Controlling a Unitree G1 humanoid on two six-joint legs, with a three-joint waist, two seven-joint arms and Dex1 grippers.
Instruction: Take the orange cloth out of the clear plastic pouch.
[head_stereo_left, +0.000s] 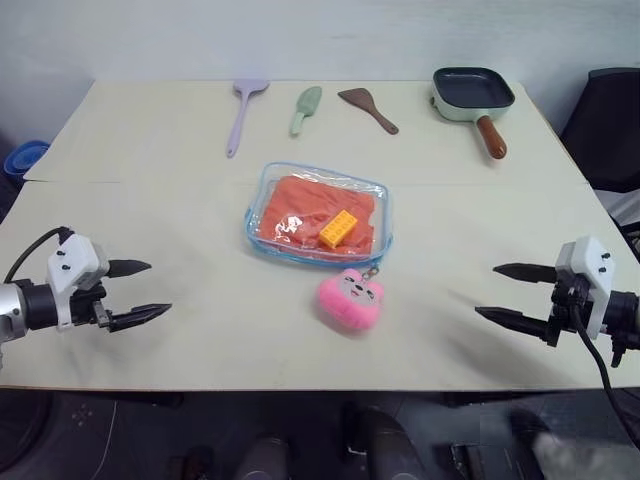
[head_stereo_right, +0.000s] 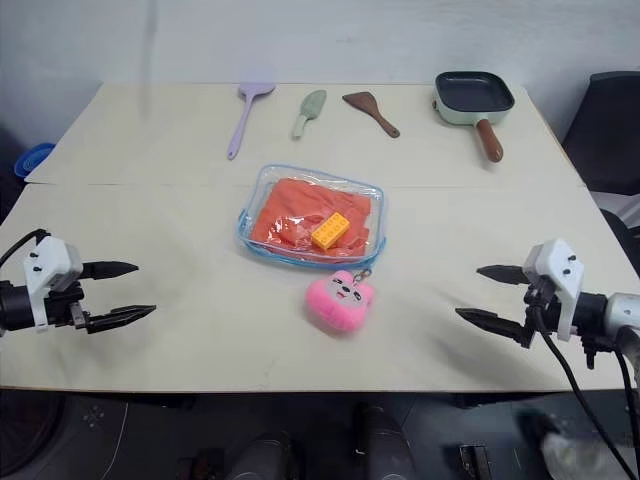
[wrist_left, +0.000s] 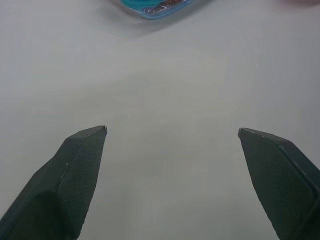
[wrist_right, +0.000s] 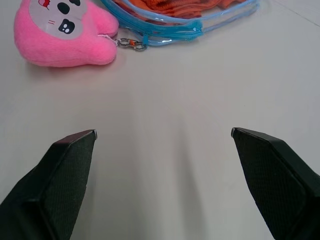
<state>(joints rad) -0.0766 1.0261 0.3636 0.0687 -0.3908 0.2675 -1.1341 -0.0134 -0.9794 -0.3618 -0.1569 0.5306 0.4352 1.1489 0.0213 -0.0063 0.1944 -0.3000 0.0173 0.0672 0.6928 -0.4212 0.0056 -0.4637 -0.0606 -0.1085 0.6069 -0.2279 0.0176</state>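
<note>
Pouch (head_stereo_left: 318, 216) mid counter (head_stereo_left: 150, 200), cloth (head_stereo_left: 300, 205) + block (head_stereo_left: 338, 229) inside; plush charm (head_stereo_left: 350, 298) just in front, clipped on. Behind: three utensils and pan (head_stereo_left: 473, 95) in a row. Left claw (head_stereo_left: 135, 293) & right claw (head_stereo_left: 505, 293) at the near edge, either side.

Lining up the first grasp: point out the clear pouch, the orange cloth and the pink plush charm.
clear pouch (head_stereo_left: 263, 190), left eye view, blue-edged far left corner.
orange cloth (head_stereo_left: 300, 205), left eye view, folded middle inside the pouch.
pink plush charm (head_stereo_left: 351, 298), left eye view, centre of its body.
</note>
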